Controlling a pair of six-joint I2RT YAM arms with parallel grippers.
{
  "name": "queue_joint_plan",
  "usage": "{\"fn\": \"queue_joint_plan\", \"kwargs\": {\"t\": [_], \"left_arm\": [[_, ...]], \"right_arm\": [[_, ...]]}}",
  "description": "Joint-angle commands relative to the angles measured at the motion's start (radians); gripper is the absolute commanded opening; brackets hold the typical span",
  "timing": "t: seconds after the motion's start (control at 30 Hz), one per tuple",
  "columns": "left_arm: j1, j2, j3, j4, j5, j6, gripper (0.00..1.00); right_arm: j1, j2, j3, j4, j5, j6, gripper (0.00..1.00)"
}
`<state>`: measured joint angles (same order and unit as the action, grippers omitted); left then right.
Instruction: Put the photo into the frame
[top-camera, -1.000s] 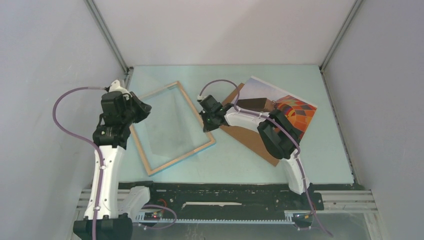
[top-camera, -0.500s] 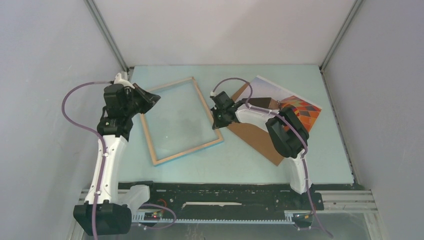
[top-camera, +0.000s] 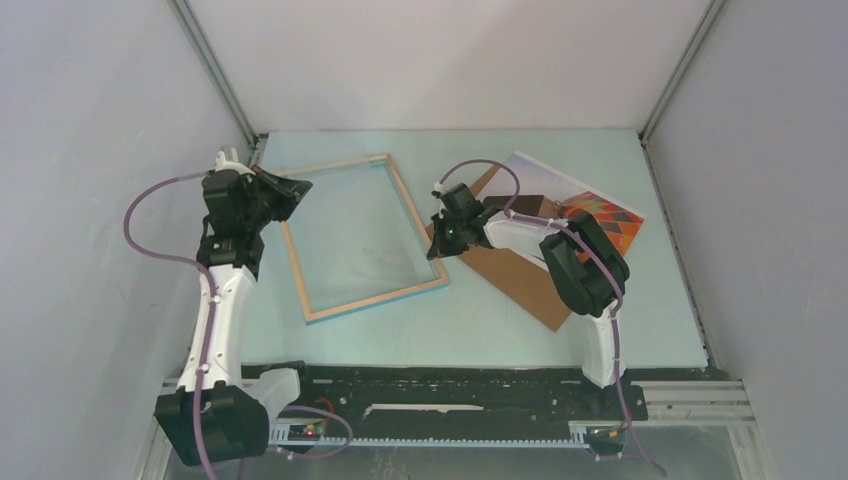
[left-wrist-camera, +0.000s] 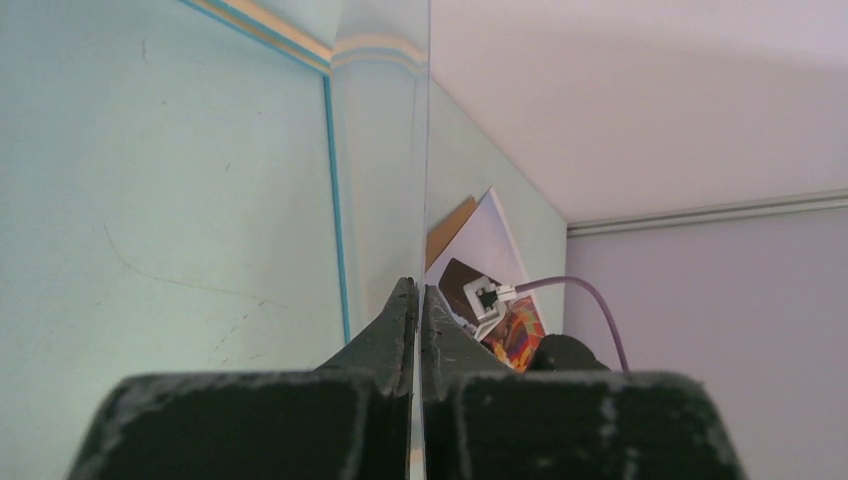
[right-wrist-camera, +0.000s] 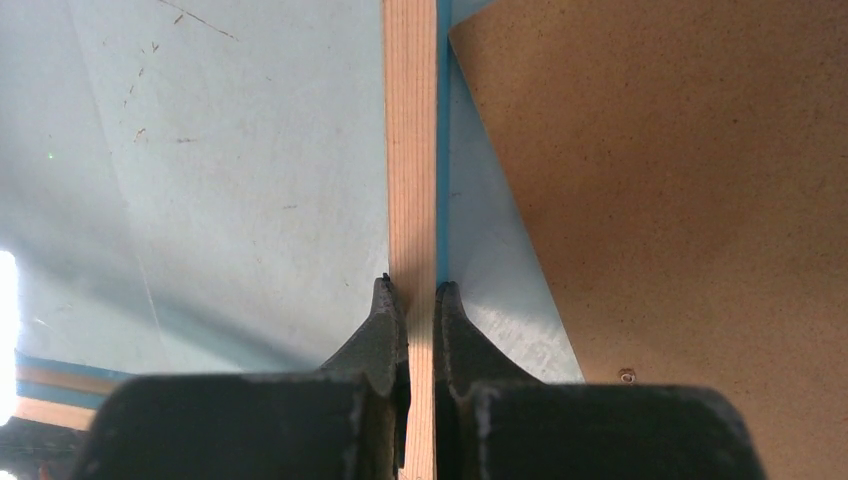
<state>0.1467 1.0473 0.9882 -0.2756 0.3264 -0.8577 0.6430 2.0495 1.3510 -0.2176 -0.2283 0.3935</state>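
Note:
The frame, light wood with a teal edge, lies left of the table's middle. My right gripper is shut on its right rail; the right wrist view shows the wooden rail pinched between the fingertips. My left gripper sits at the frame's far left corner, shut on the edge of a thin clear pane seen edge-on between its fingertips. The photo, with its orange-red balloon, lies at the back right, partly on the brown backing board and under my right arm. It also shows in the left wrist view.
The brown backing board lies just right of the gripped rail. Grey walls close in the table on the left, back and right. The black rail of the arm bases runs along the near edge.
The frame has turned and slid toward the back right, with both grippers moving along with it. The left arm has swung further back; the right gripper has shifted right.

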Motion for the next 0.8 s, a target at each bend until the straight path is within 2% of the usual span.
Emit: {"fn": "queue_joint_plan", "kwargs": {"t": [0.0,0.13,0.2,0.27,0.4,0.5,0.6,0.77], "left_arm": [[0.015,-0.001,-0.015,0.121,0.036,-0.035,0.0],[0.022,0.003,-0.098,0.223,0.058,-0.093,0.0],[0.035,-0.004,-0.165,0.339,0.088,-0.133,0.0],[0.048,-0.013,-0.204,0.387,0.108,-0.117,0.0],[0.077,-0.031,-0.283,0.441,0.139,-0.08,0.0],[0.131,-0.032,-0.319,0.453,0.162,-0.073,0.0],[0.171,-0.022,-0.344,0.5,0.202,-0.09,0.0],[0.179,0.015,-0.317,0.54,0.257,-0.109,0.0]], "right_arm": [[0.027,-0.043,-0.024,-0.027,0.028,0.08,0.0],[0.051,-0.05,-0.023,-0.031,0.145,0.126,0.0],[0.053,-0.042,-0.023,-0.015,0.159,0.133,0.01],[0.05,-0.04,-0.024,-0.022,0.153,0.129,0.03],[0.041,-0.026,-0.023,-0.019,0.109,0.103,0.16],[0.03,-0.035,-0.023,-0.016,0.102,0.113,0.31],[0.024,-0.061,-0.046,0.009,0.096,0.117,0.37],[0.015,-0.092,-0.098,0.074,0.052,0.121,0.45]]}}
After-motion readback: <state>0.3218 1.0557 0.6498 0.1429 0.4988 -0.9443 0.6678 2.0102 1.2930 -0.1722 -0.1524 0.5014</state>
